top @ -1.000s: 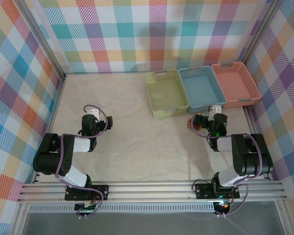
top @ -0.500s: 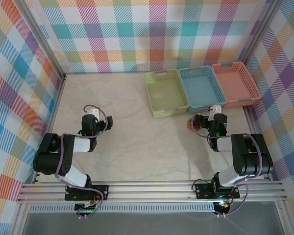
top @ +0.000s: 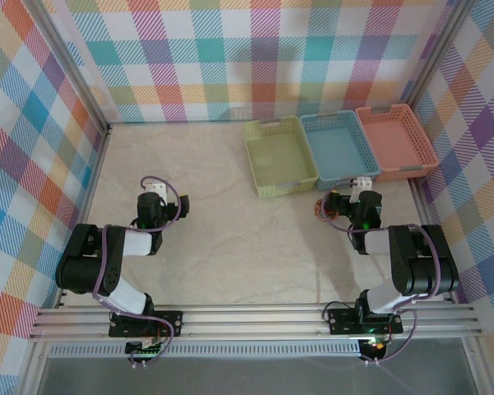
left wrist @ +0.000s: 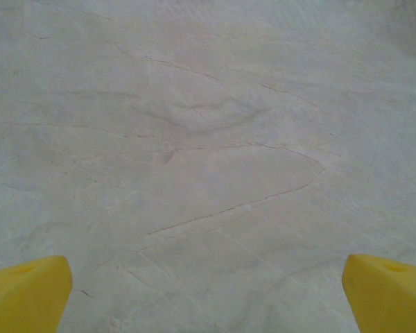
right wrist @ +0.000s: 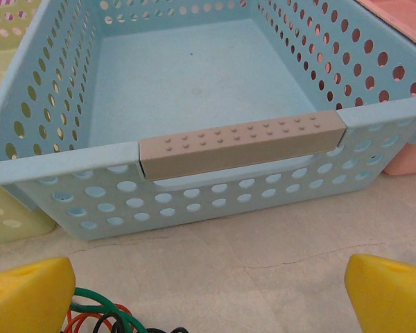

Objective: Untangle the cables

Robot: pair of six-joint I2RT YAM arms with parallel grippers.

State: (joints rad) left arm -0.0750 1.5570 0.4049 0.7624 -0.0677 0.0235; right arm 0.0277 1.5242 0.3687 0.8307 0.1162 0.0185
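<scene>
The cables [right wrist: 100, 316] lie as a tangle of thin green, orange and black strands on the table, just right of my right gripper's left fingertip [right wrist: 28, 295]. From above, the cables [top: 319, 207] peek out at the left of the right gripper [top: 351, 203]. That right gripper [right wrist: 208, 295] is open, its yellow fingertips wide apart over bare table in front of the blue basket [right wrist: 76, 198]. My left gripper [left wrist: 208, 295] is open too, with nothing but table between its yellow fingertips. It sits at the table's left [top: 151, 207].
Three perforated baskets stand in a row at the back right: yellow-green [top: 278, 156], blue [top: 338, 148] and pink [top: 394, 141]. The blue basket has a grey studded handle [right wrist: 241, 143]. Plaid walls enclose the table [top: 230, 239].
</scene>
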